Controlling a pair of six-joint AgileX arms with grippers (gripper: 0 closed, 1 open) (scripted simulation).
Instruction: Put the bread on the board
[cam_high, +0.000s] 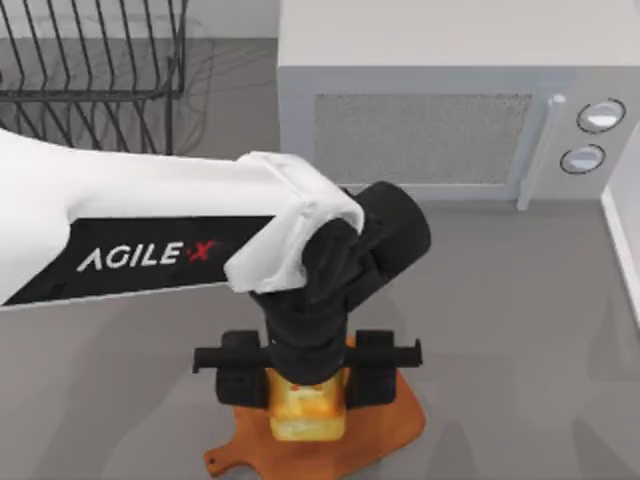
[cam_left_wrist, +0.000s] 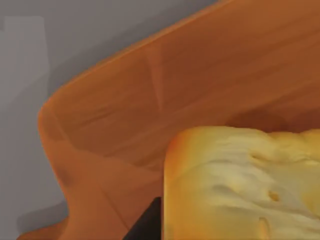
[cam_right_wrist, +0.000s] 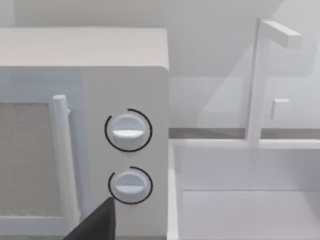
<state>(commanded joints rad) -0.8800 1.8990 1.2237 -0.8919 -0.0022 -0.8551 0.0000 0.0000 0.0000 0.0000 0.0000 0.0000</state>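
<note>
Now my left gripper is at the lower middle of the top view, directly over the cutting board, and its two fingers are closed on the bread from both sides. The bread hangs or rests just above the board's middle; I cannot tell if its bottom already touches the wood. In the left wrist view the bread fills the lower right and the board lies close behind it, on the grey table.

I judge the carrying part is nearly done: the bread is over the correct place. What is left is to set it down fully, open the fingers and lift the arm away.

My right arm is parked beside the microwave; its wrist view faces the two dials, and there I cannot tell the state of its fingers. A wire dish rack stands in the top view's upper left.
</note>
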